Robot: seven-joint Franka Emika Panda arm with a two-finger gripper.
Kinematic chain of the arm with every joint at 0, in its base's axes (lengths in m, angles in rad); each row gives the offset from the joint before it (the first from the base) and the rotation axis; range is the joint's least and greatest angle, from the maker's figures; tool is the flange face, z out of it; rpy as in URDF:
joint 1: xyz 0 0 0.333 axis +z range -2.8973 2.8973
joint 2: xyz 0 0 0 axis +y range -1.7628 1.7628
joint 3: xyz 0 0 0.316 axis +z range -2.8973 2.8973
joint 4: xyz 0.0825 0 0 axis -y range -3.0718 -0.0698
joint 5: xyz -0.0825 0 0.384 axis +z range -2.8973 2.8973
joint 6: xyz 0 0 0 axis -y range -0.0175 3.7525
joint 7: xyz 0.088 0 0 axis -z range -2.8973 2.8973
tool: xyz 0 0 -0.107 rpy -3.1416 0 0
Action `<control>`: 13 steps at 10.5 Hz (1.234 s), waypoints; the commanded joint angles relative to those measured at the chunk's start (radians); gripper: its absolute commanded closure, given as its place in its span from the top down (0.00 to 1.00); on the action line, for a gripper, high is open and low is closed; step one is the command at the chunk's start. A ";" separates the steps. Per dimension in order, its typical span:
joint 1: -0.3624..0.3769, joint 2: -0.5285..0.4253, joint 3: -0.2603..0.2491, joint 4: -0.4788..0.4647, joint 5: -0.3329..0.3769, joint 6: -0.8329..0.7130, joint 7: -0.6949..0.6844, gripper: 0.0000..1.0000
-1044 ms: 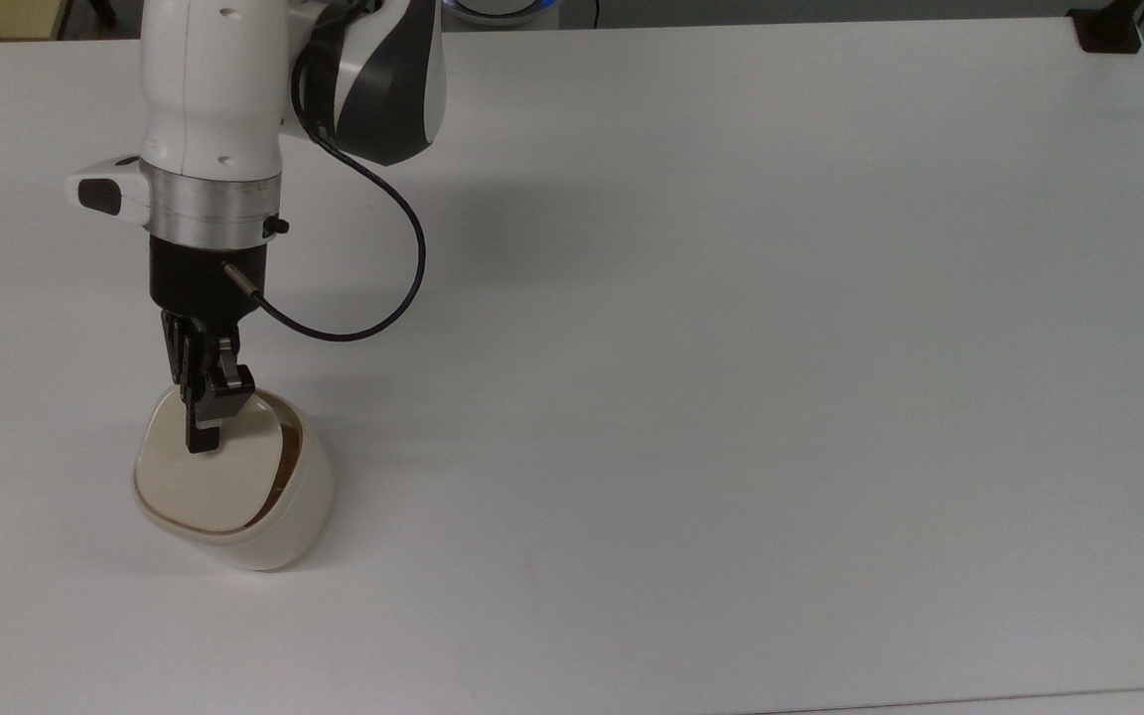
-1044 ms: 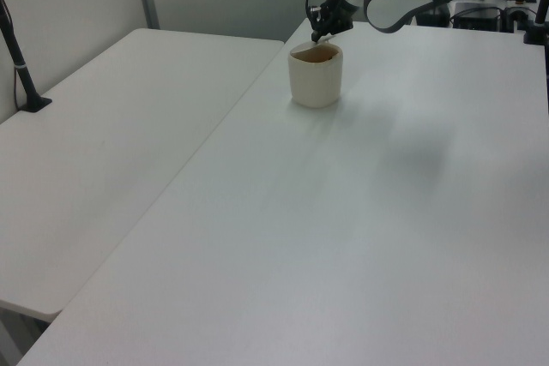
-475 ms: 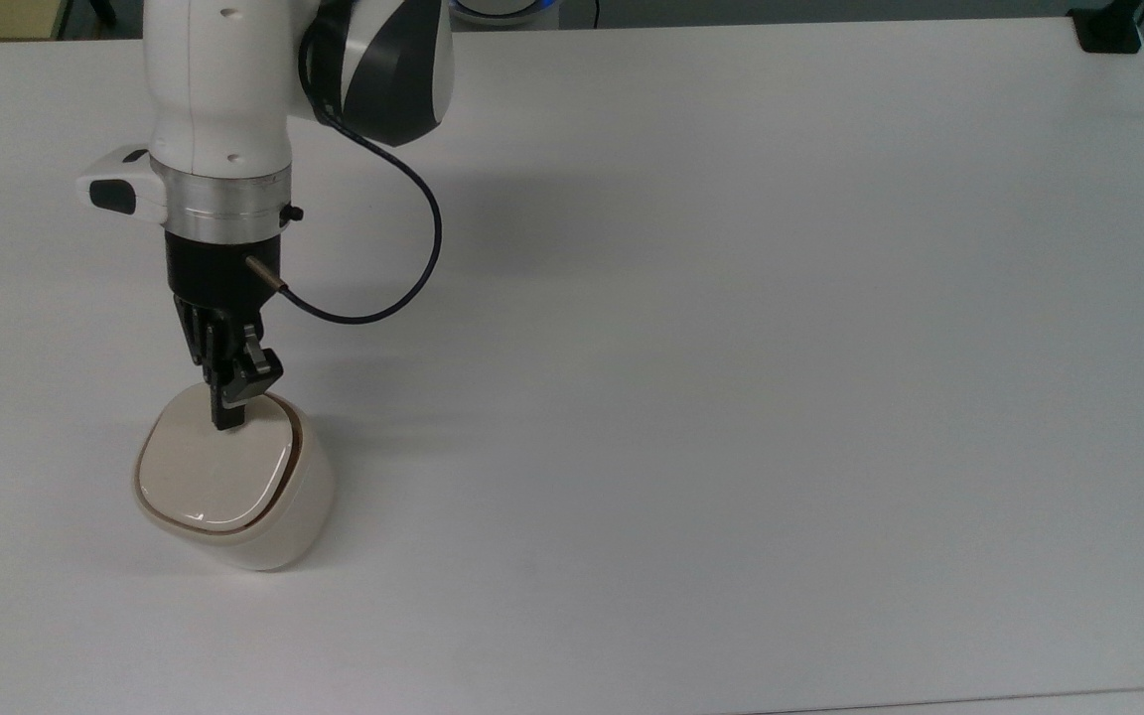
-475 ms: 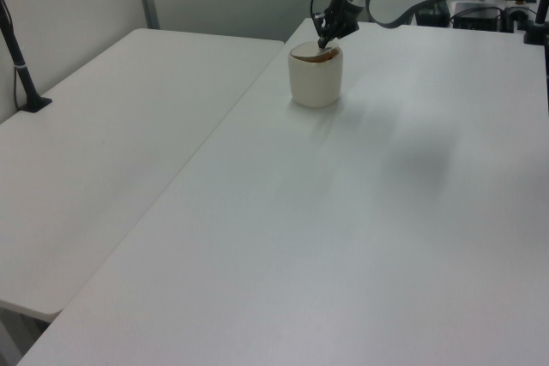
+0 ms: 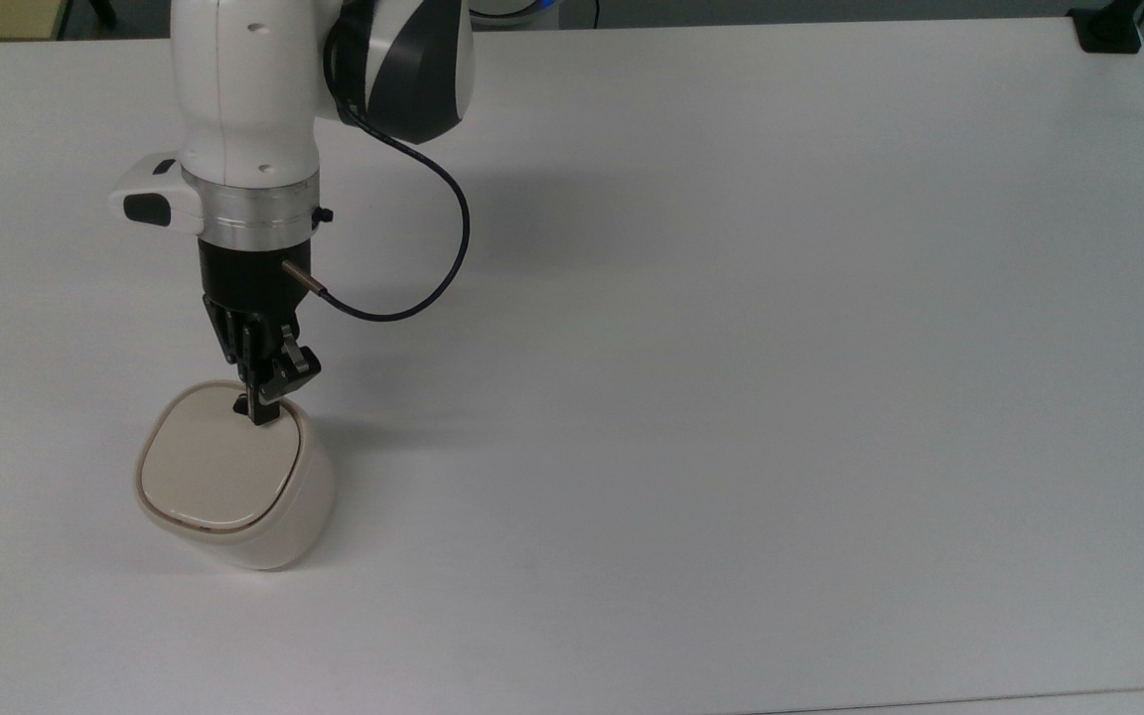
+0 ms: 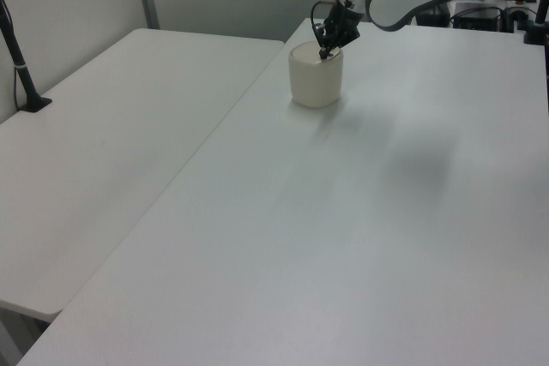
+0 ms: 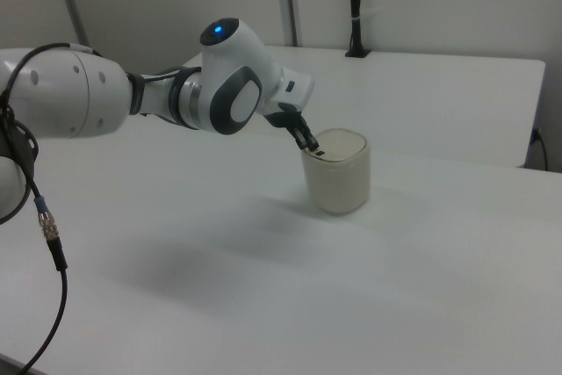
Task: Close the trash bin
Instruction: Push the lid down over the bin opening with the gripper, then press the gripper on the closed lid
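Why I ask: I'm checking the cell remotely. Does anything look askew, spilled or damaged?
Nothing stands out. The trash bin stands upright on the table, its lid flat and flush. The hand sits at the lid's edge.

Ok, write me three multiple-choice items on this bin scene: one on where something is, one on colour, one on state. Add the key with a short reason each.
1. In the top view, where on the table does the bin stand?
A. near the top view's left edge
B. dead centre
C. at the top view's right edge

2. What colour is the bin?
A. black
B. cream-white
C. blue

3. How does the lid sit?
A. standing upright, wide open
B. lying beside the bin
C. flat on the rim, closed

Key:
1 A, the bin stands far to the top view's left, below the arm.
2 B, body and lid are the same pale cream.
3 C, the lid lies level with the rim, the tool at its far edge.
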 commanded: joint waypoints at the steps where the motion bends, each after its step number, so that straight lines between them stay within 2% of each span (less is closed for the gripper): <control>1: -0.003 -0.030 -0.001 -0.046 -0.024 -0.016 -0.020 0.00; 5: -0.003 0.002 -0.001 -0.063 -0.037 -0.016 -0.033 0.00; 8: -0.006 -0.016 0.001 -0.068 -0.040 -0.017 -0.027 0.00; 11: -0.003 -0.118 0.008 -0.062 -0.026 -0.109 -0.026 0.00; 13: -0.003 -0.212 0.044 -0.058 -0.024 -0.230 -0.026 0.00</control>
